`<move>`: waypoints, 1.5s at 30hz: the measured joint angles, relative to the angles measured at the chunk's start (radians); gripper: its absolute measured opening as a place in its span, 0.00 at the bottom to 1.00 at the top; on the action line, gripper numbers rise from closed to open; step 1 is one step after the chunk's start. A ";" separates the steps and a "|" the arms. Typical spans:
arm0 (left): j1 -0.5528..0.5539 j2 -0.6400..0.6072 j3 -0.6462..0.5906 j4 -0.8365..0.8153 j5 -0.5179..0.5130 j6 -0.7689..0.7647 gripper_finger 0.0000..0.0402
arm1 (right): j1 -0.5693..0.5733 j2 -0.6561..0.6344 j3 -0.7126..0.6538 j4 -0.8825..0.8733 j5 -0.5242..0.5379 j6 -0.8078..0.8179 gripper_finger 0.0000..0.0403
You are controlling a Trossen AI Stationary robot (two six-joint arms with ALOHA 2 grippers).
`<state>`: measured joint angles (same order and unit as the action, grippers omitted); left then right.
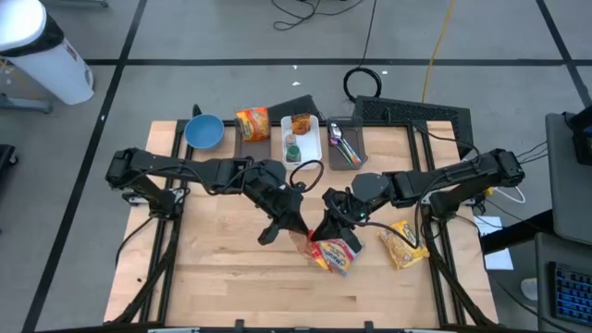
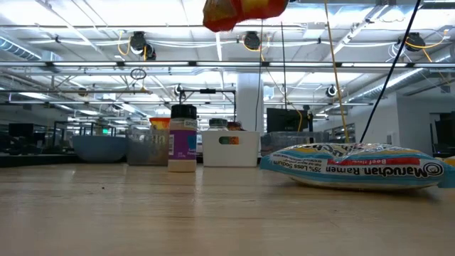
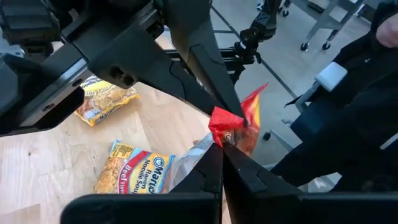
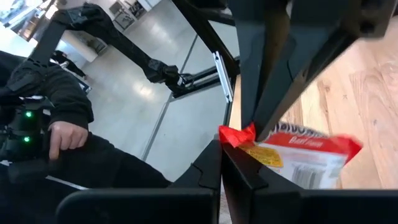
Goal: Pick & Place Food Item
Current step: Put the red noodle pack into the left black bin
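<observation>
A: Where's the noodle packet?

B: Lifted off the table, mid-front. The left gripper and the right gripper are both clamped on its red top edge.

A: Risk?

B: If the arms pull apart, the wrapper may tear or slip free.

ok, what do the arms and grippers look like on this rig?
Both arms are black, built of slim jointed links with bulkier joint housings. The left arm and right arm match each other. Each gripper has two long, flat, tapering black fingers with angular edges. The left gripper and right gripper carry no visible markings. Thin black cables loop near the wrists.
</observation>
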<state>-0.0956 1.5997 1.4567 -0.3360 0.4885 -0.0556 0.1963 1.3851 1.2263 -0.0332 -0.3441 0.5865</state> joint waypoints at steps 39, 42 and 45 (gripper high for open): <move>0.055 -0.101 0.000 -0.043 -0.019 -0.082 0.00 | -0.133 -0.076 0.001 -0.067 0.042 -0.076 0.57; 0.071 -0.127 0.000 -0.056 -0.040 -0.085 0.00 | -0.135 -0.094 0.000 -0.118 0.112 -0.139 0.57; 0.091 -0.156 0.000 -0.063 -0.063 -0.085 0.00 | -0.125 -0.101 0.000 -0.113 0.185 -0.199 0.57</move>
<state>-0.0042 1.4442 1.4567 -0.3989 0.4252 -0.1402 0.0714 1.2842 1.2266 -0.1463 -0.1594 0.3876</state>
